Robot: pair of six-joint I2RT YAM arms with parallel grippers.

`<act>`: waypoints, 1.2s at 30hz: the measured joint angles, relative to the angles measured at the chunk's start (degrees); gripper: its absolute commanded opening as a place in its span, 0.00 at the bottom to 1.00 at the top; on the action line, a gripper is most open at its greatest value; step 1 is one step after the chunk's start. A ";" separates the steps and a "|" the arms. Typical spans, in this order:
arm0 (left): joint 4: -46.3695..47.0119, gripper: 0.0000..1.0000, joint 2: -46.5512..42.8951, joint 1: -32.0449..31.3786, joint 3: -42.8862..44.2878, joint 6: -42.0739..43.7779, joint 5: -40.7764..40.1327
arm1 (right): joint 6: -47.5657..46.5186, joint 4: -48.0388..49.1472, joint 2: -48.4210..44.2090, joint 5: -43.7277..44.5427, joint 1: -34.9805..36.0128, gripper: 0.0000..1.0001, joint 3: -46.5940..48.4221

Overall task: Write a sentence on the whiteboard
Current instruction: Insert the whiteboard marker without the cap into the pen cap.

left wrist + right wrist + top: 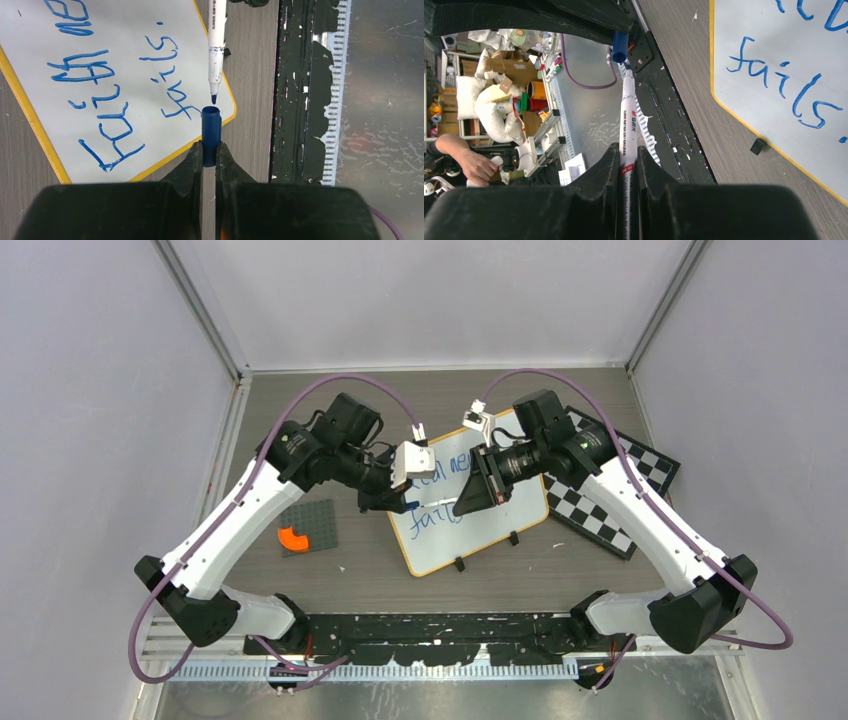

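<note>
Capping the marker (217, 45) looks to be the step in hand, since blue handwriting already covers much of the whiteboard (490, 530). Nearest the arms' bases, a black rail (440, 630) runs along the tabletop's near edge. Beyond it, over the left part of the board, the two end effectors meet tip to tip. The left end effector (209, 150) is closed on a blue cap (211, 125), whose open mouth faces the pen. The right end effector (628, 150) is clamped around the marker's white barrel. The blue tip sits right at the cap's mouth, not seated.

The next move likely calls for a straight push along the shared line, keeping tip and cap aligned until the cap seats. Nothing stands between them.

The whiteboard lies flat mid-tabletop, turned at an angle, with two black clip feet (460, 564) on its near edge. Left of it, apart, is a grey plate (315, 515) carrying an orange piece (294, 538). Farther right, a checkered board (600, 525) lies beside the whiteboard, under the right arm.
</note>
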 measured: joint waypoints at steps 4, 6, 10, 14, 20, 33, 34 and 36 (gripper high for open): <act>-0.35 0.00 0.07 0.00 -0.02 0.66 0.00 | -0.26 -0.22 0.00 -0.22 0.26 0.00 0.00; -0.52 0.00 0.09 -0.02 -0.17 1.01 0.00 | -0.37 -0.37 0.00 -0.26 0.26 0.00 0.00; -0.85 0.00 0.13 -0.11 -0.44 1.18 -0.04 | -0.42 -0.42 0.00 -0.42 0.26 0.00 0.07; -1.14 0.00 0.37 -0.15 -0.44 1.31 -0.04 | -0.44 -0.39 0.00 -0.61 0.26 0.00 0.22; -1.14 0.00 0.50 -0.50 -0.44 1.27 0.00 | -0.44 -0.39 0.00 -0.63 0.44 0.00 0.44; -1.31 0.00 1.22 -1.36 -0.02 0.96 0.07 | -0.48 -0.42 0.35 -0.55 1.49 0.00 0.46; -1.29 0.00 1.25 -1.36 0.09 0.90 0.07 | -0.48 -0.44 0.46 -0.52 1.53 0.00 0.46; -1.38 0.00 1.27 -1.36 0.22 0.81 0.07 | -0.48 -0.44 0.63 -0.50 1.55 0.00 0.50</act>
